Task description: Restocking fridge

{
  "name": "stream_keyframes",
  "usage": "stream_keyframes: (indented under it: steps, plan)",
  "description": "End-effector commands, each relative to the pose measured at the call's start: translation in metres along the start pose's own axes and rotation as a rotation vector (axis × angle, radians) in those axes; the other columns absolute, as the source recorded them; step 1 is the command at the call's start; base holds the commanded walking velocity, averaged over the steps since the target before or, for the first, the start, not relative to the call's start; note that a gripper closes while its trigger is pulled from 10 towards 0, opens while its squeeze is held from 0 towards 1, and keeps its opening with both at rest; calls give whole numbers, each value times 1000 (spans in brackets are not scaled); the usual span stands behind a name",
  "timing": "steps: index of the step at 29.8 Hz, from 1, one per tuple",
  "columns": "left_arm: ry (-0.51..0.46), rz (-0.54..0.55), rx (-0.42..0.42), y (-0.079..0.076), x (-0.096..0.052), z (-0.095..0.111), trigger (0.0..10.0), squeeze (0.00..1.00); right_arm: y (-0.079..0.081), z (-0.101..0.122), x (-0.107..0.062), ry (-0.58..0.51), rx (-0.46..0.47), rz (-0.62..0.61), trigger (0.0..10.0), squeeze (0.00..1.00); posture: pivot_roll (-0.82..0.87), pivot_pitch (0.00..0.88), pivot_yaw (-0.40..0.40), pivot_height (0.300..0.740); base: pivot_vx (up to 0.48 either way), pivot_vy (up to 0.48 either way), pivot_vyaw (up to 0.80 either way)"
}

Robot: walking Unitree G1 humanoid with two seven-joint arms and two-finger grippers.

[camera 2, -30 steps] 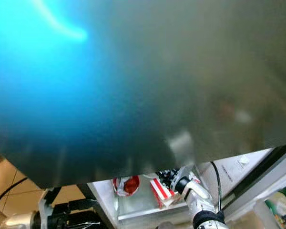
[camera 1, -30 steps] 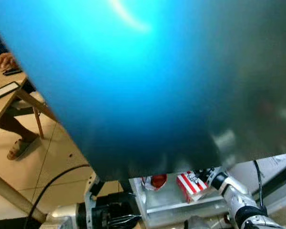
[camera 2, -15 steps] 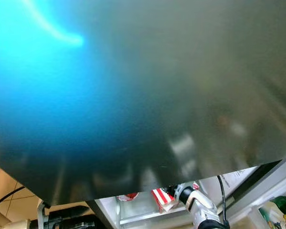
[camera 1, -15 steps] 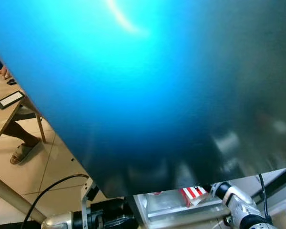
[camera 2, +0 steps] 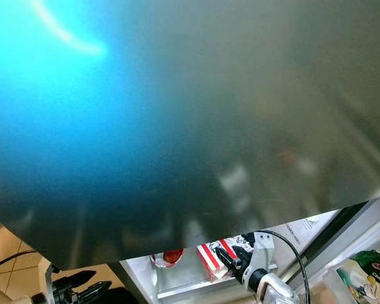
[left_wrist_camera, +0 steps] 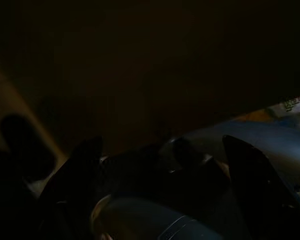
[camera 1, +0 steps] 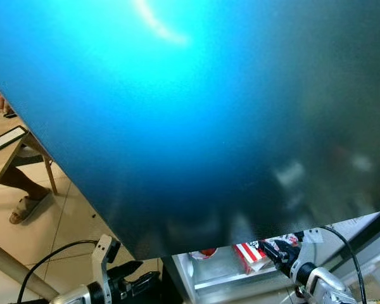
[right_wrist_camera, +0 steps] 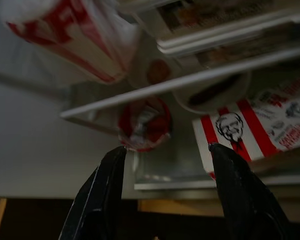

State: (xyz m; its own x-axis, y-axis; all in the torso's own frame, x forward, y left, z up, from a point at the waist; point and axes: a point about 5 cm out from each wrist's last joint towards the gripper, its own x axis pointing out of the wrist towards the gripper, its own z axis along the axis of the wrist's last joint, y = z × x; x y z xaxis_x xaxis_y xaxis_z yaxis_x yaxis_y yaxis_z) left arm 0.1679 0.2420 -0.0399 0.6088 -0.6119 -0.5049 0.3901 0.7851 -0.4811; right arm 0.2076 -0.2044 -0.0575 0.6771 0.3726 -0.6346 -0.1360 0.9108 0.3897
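A large glossy blue-to-grey door (camera 2: 177, 126) is seen close up, blurred, covering most of the frame. Below its lower edge, a fridge shelf (camera 2: 177, 285) is shown, on which a red-and-white striped box (camera 2: 214, 256) and a red-and-white cup (camera 2: 167, 257) are placed, apart from each other. The right tool (camera 2: 228, 259) is held just in front of the striped box, its black fingers slightly parted. The left tool (camera 2: 82, 283) is seen low at the left, fingers parted, over tan floor tiles (camera 2: 6, 244). A green-and-white bag (camera 2: 367, 275) is visible at the lower right.
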Motion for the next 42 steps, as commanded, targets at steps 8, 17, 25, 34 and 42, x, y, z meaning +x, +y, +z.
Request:
stream_keyframes:
  steps: [8, 17, 25, 34, 42]
  plan:
    - [135, 481, -85, 19, -8, -41, 10000, 0, 0, -42, -6, 263, -304, -84, 10000, 0, -34, 0, 33, 740, -283, 0, 0]
    - [187, 640, -276, 5, -8, -81, 10000, 0, -15, -52, -17, 315, -287, -242, 10000, 0, -35, 0, 11, 740, -252, 0, 0]
    - [204, 672, -348, -4, -7, -95, 10000, 0, -21, -62, -26, 366, -290, -265, 10000, 0, -39, 0, -3, 740, -314, 0, 0]
    - [183, 668, -359, -5, 0, -90, 10000, 0, -26, -75, -35, 433, -316, -266, 10000, 0, -40, 0, -6, 740, -334, 0, 0]
    - [174, 690, -379, -4, 1, -89, 10000, 0, -24, -87, -39, 476, -325, -257, 10000, 0, -50, 0, -10, 740, -364, 0, 0]
